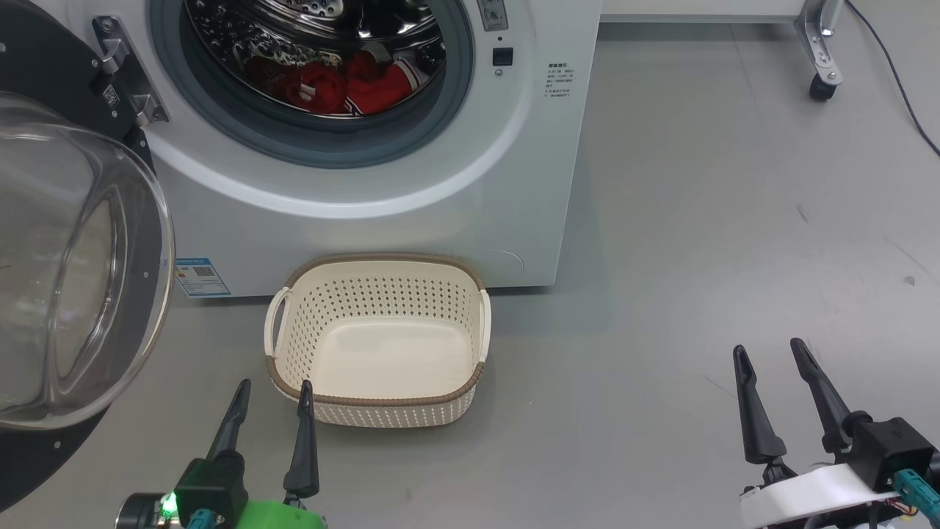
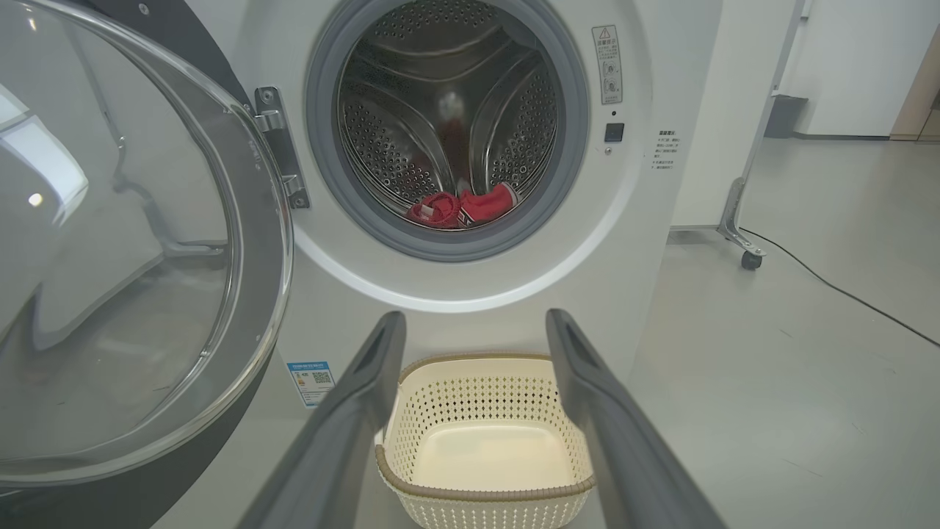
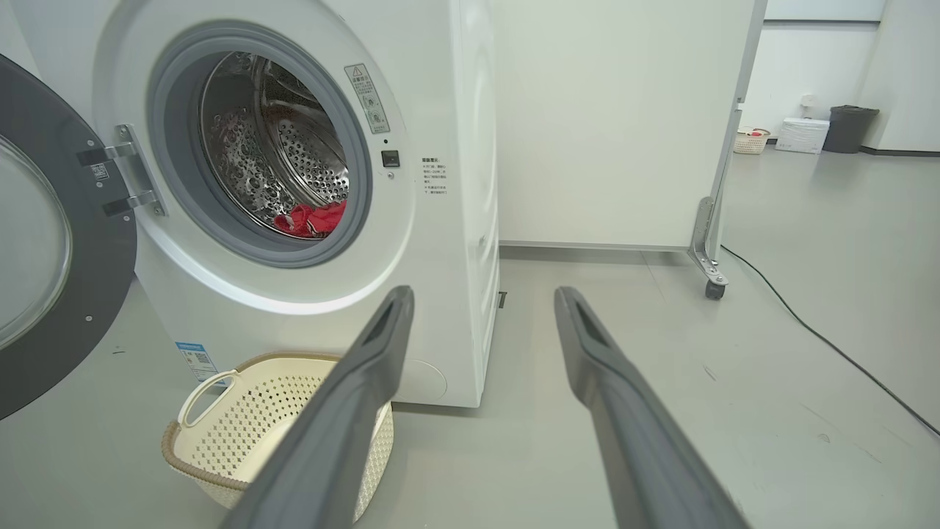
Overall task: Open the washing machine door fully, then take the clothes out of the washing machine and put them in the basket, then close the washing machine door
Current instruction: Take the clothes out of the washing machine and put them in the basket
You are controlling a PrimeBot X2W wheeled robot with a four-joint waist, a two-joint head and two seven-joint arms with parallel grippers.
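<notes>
The left tool (image 1: 275, 383) hovers over the grey floor (image 1: 698, 220), its two dark fingers spread apart with nothing between them. Just ahead of its fingertips and a little to its right, the basket (image 1: 382, 258) stands upright on the floor, cream with a brown woven rim. In the head view the tool's right finger crosses the basket's near left corner; whether it touches cannot be told. In the left wrist view the basket sits framed between the two fingers.

Beyond the basket, farther ahead of this tool, rises the white washing machine (image 1: 514, 184), with the basket close to its front. The red clothes (image 1: 345, 84) lie at the bottom of the steel drum, up and ahead of the left tool and well apart from it. To the tool's left the washing machine door (image 1: 81, 279) stands swung wide on its hinge (image 1: 125, 73), its glass bowl bulging outward. A small blue sticker (image 1: 198, 276) sits low on the machine's front, between door and basket.

The right tool (image 1: 767, 345) is likewise spread apart and grips nothing. The basket and the machine lie ahead and to its left, well apart from it. Farther ahead of it a caster wheel (image 1: 820, 87) rests on the floor, with a dark cable (image 1: 892, 73) running near it.
</notes>
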